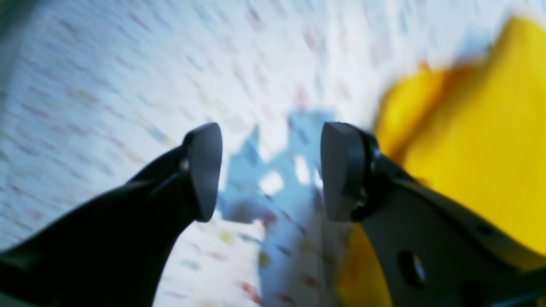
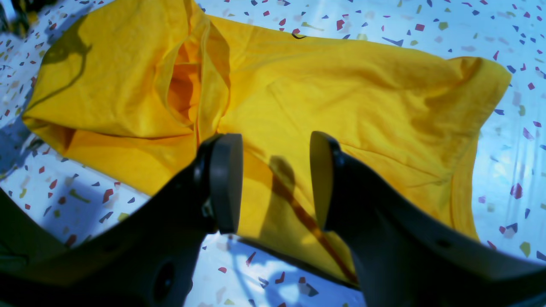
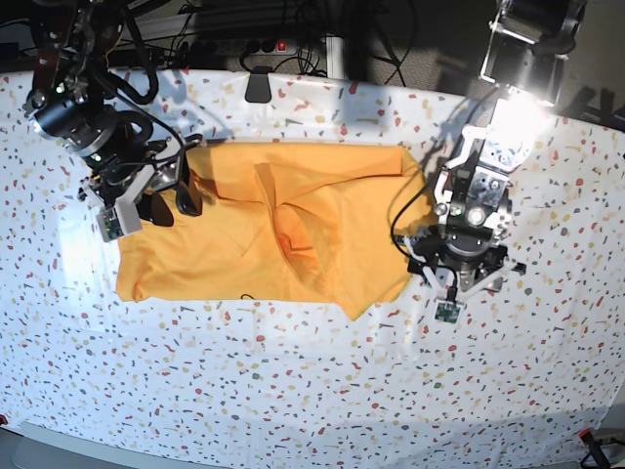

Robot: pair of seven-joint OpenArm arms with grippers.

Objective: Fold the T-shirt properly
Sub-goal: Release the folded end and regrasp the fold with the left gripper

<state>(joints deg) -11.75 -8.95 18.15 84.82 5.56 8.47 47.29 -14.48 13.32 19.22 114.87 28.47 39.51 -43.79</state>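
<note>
Base view shows a wide table covered by a white speckled tablecloth (image 3: 293, 391) that fills nearly the whole picture. Along its far edge the room is dark, with a tangle of black cables (image 3: 293, 24) and a power strip (image 3: 269, 46) behind the table. Bright light falls on the cloth at the far right and near the left edge. The T-shirt (image 3: 273, 239), orange-yellow, lies spread and rumpled at the middle of the table, a bunched fold running down its centre. The right gripper (image 2: 275, 183) hangs over the shirt's left edge with its fingers apart, holding nothing. The left gripper (image 1: 271, 170) sits just right of the shirt over bare tablecloth, fingers spread wide and empty; its wrist view is blurred, the yellow fabric showing at its right side.
</note>
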